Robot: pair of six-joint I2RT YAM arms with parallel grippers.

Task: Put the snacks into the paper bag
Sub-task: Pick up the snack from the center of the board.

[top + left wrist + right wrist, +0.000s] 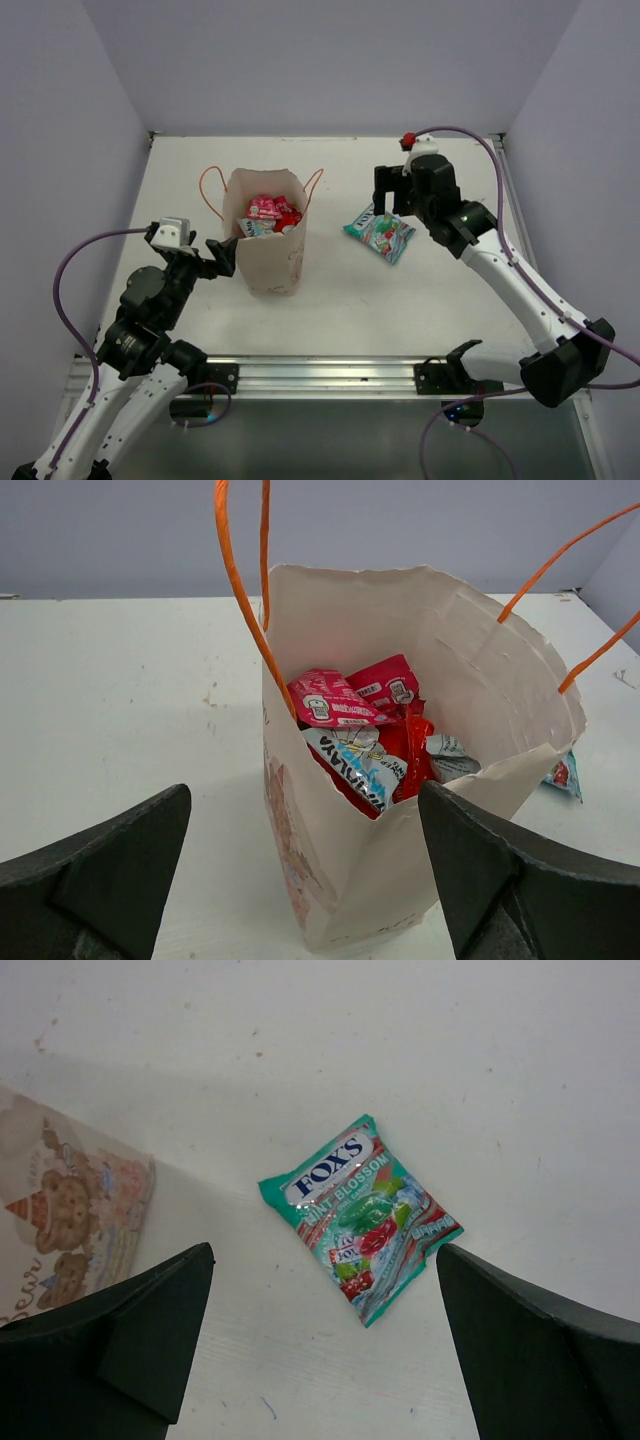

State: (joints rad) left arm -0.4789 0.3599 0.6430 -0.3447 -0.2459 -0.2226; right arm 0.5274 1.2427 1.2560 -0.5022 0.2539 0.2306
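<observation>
FOX'S packet (362, 1222) under right hand (392, 208)

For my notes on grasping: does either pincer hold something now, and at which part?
Nothing is held. The right pincer is open above the FOX'S packet; the left pincer is open facing the paper bag.

Paper bag (270, 255) stood upright, mouth open; cream w/ pinkish cartoon print, orange cord handles (240, 590) sticking up. Inside, jumbled packets (355, 730): red, magenta, one light blue/white. Teal-white FOX'S packet (360, 1215) lay flat outside, to bag's right, not touching.
</observation>
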